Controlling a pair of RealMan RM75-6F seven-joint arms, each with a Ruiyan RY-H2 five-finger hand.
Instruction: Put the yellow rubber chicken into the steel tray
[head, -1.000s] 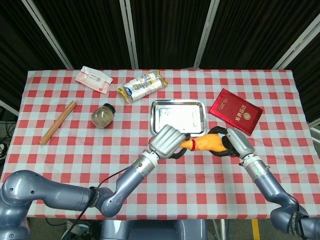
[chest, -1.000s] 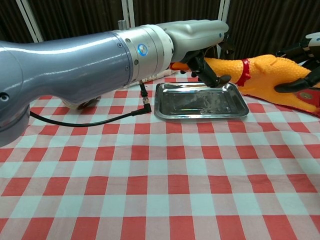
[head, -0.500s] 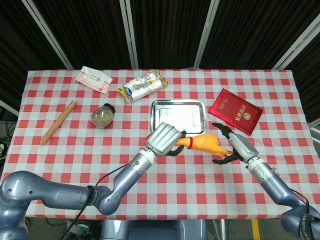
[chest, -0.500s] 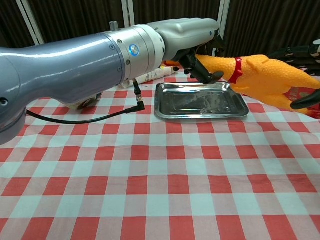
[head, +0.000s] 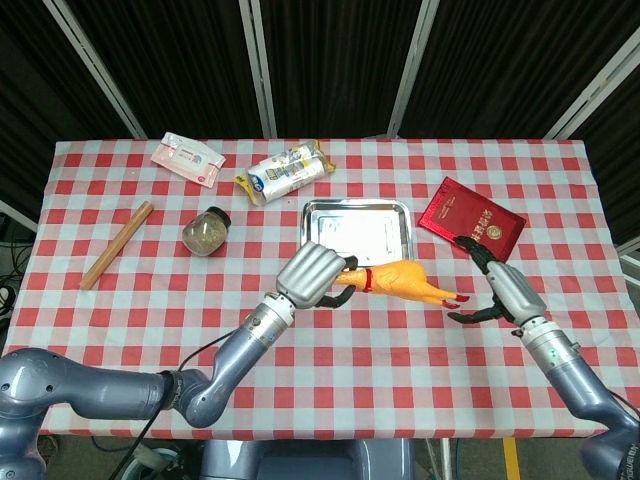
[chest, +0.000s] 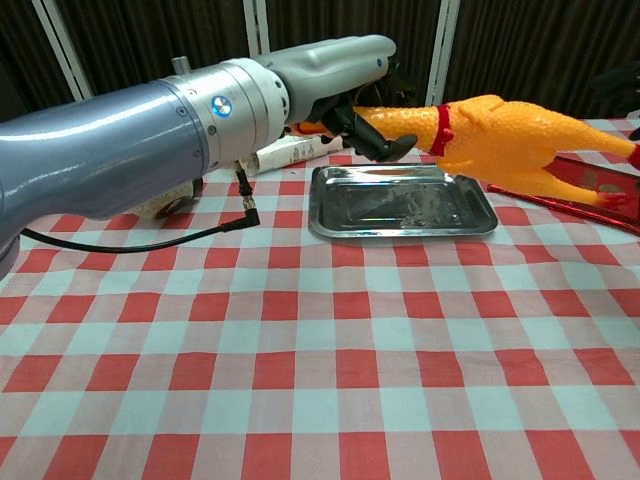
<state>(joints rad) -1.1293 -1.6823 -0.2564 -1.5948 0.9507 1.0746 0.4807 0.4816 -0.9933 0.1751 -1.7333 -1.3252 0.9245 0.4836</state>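
The yellow rubber chicken (head: 405, 281) (chest: 505, 143) with a red neck band hangs level above the tablecloth. My left hand (head: 310, 274) (chest: 345, 85) grips it by the head and neck. The steel tray (head: 320, 232) (chest: 400, 212) lies just beyond the chicken with nothing in it. My right hand (head: 500, 290) is open to the right of the chicken's feet, fingers spread, apart from it. The chest view shows the chicken's body above the tray's near right corner, and only a dark edge of the right hand at the frame's far right.
A red booklet (head: 472, 221) (chest: 590, 195) lies right of the tray. Behind and left of the tray are a wrapped roll (head: 285, 172), a jar (head: 206, 231), a wooden stick (head: 117, 243) and a wipes pack (head: 186, 160). A black cable (chest: 150, 240) trails from my left arm.
My right hand let go of the chicken and drew back to the right. My left hand has carried the chicken leftward, now holding it alone.
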